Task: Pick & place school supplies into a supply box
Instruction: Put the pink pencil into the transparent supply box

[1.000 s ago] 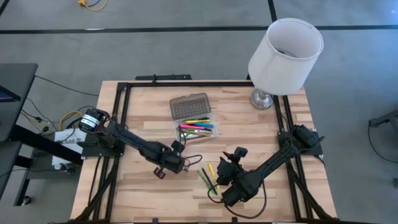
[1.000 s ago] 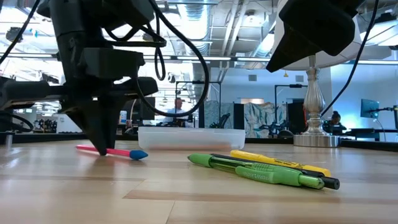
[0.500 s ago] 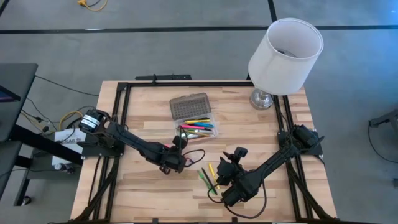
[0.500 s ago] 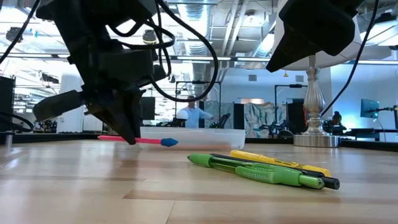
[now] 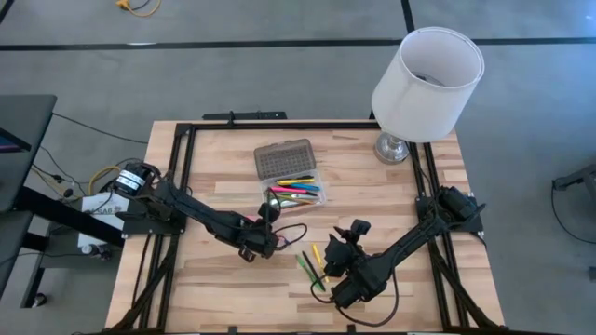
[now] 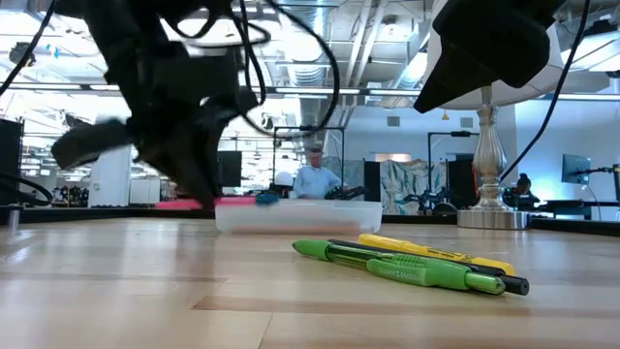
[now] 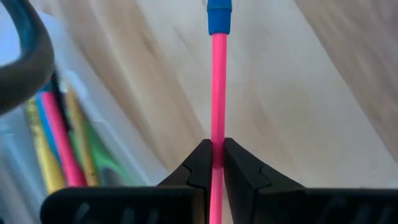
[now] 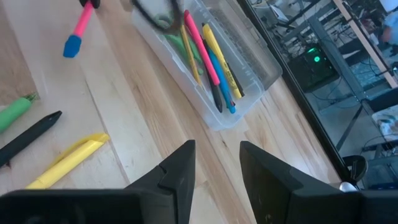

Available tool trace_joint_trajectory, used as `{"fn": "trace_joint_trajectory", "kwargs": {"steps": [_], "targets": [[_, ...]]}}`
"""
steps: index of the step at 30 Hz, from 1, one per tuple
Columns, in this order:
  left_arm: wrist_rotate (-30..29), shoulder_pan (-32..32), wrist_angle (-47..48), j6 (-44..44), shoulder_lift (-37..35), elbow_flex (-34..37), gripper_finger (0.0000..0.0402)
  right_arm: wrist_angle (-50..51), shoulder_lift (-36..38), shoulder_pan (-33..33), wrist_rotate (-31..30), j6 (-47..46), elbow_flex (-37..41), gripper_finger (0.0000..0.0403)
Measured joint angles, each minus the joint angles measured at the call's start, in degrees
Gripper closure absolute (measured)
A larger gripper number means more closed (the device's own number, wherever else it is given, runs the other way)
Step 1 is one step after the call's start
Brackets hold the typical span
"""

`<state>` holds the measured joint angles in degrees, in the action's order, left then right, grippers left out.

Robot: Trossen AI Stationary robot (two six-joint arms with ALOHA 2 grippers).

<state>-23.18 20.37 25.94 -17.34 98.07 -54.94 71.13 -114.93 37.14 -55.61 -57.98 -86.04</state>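
Left arm reaches in from the desk's point(image 5: 214, 279) left edge toward the middle. Left pincer point(image 5: 264, 244) is clenched on a pink pen point(image 7: 217, 99), blue cap pointing away from the wrist. In the low view the pen point(image 6: 208, 203) hangs clear of the desk, level with the box rim. The pincer sits just short of the box's near end, not yet over it.

Box point(image 5: 296, 196) lies open mid-desk, ribbed lid point(image 5: 284, 159) folded back on the far side. Several pens already inside: pink, yellow, blue, green, black. A dark loop at the box edge in the left wrist view may be scissors; cannot tell.

Still loose on the desk, right of the left pincer: green pen point(image 6: 387, 266), yellow pen point(image 6: 436, 252), black pen point(image 8: 28, 137), in a close bunch. Judged roughly past halfway: one pen in transit, about three to go.

Right arm comes from the desk's right edge. Right pincer point(image 5: 349, 240) is released, empty, hovering just beside the loose bunch. Lamp point(image 5: 426, 74) stands at the far right corner.
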Motion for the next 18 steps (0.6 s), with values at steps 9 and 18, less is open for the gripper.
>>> {"fn": "trace_joint_trajectory", "kwargs": {"steps": [9, 18], "targets": [[-4.6, -0.9, -2.8, -0.5, -9.6, 0.0, 0.0383, 0.0, 0.0, -0.6, -0.1, 0.0, 0.0, 0.0282], [0.1, -9.5, -13.2, -4.5, -11.3, -0.1, 0.0383, -0.2, 0.0, -0.6, -0.2, 0.0, 0.0, 0.0282]]}}
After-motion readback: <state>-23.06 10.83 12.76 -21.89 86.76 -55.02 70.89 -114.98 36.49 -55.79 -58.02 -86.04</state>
